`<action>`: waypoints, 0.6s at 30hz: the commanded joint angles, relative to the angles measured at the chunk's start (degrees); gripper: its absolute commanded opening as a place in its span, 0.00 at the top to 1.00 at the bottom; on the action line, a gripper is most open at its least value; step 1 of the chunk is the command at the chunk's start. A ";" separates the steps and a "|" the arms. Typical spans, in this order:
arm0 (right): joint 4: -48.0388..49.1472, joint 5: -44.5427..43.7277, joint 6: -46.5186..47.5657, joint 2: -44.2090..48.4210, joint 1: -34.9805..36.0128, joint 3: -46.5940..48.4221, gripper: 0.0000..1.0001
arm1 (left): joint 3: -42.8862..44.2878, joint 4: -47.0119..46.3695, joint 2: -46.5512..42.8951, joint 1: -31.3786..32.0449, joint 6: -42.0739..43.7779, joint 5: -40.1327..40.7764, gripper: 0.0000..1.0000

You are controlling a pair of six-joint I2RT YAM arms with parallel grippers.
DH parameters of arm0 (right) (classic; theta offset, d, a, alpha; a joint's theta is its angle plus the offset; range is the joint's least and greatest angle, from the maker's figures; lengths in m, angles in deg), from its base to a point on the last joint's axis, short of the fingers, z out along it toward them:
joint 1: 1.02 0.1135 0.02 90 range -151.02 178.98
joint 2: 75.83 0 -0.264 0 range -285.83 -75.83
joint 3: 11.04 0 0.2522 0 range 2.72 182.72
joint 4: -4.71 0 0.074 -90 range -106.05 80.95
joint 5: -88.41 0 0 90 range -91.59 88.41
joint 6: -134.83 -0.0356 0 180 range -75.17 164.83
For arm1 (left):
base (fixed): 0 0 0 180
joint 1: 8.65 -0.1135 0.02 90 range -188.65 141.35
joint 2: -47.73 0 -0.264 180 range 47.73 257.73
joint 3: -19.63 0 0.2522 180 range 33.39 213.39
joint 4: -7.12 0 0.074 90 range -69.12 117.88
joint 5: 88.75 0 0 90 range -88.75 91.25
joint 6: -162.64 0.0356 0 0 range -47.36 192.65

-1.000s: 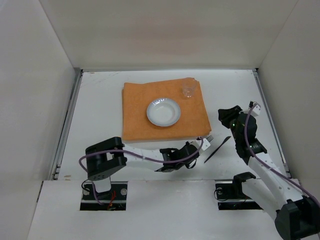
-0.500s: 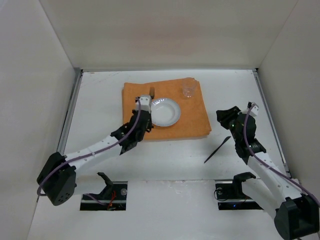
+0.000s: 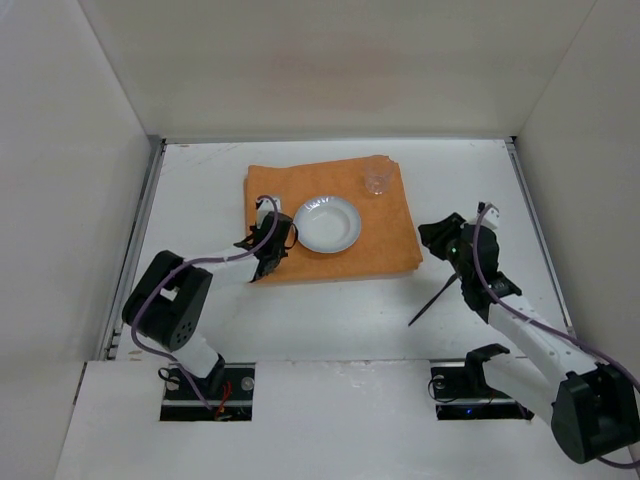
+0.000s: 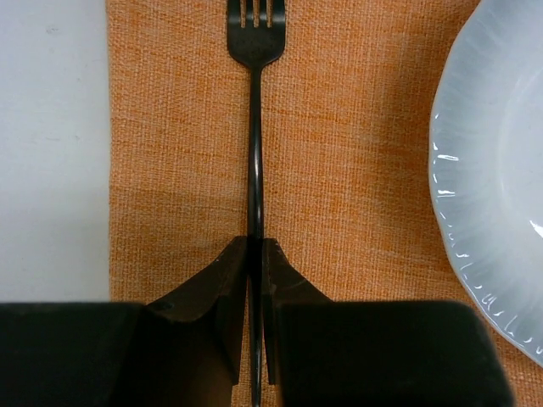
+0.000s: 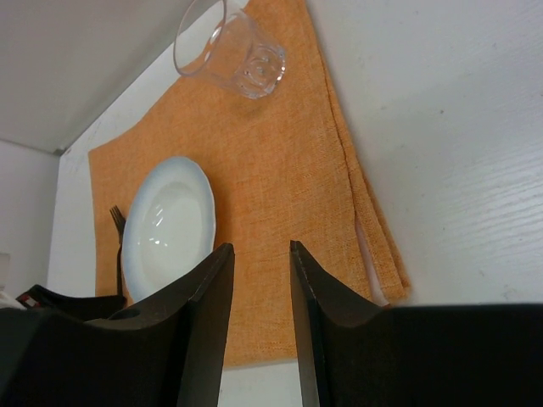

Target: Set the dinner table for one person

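A shallow white plate (image 3: 327, 223) with a fluted rim sits empty at the middle of a woven orange cloth (image 3: 385, 240). A clear, thick-based glass (image 3: 377, 180), also empty, stands upright on the cloth's far right corner. Just left of the plate a black fork (image 4: 254, 127) lies flat on the weave, tines pointing away from the arms. The left hand (image 4: 255, 254) is clamped on its thin handle. The right hand (image 5: 259, 263) hangs over the cloth's right edge with its fingers parted and nothing between them. A slim black utensil (image 3: 425, 308) lies on bare white just right of the cloth. The matte white surface (image 3: 200, 190) carries everything and spreads out ahead of both arm bases. It has thin metal rails (image 3: 135, 240) along its sides and plain white walls on three sides.
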 commanded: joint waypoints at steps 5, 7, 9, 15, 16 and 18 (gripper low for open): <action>4.55 0.65 0.15 -1.83 1.90 2.22 0.61 | 3.46 -4.27 1.87 -0.05 0.32 -0.05 0.95; 4.63 1.00 0.15 -2.01 1.90 2.22 0.61 | 3.72 -4.35 2.49 0.12 0.41 0.03 0.95; 4.63 1.09 0.24 -1.75 1.90 2.22 0.61 | 3.46 -4.44 3.01 0.12 -0.02 0.29 0.94; 4.28 1.00 0.42 -0.43 1.90 1.86 0.58 | 2.32 -2.95 3.11 0.12 -2.05 3.28 0.87; 4.28 0.57 0.42 -0.08 1.90 1.86 0.56 | 2.06 -2.95 2.76 0.21 -2.22 3.46 0.82; 4.28 0.39 0.59 0.10 1.90 1.69 0.53 | 1.88 -2.51 1.09 0.39 -2.31 3.63 0.72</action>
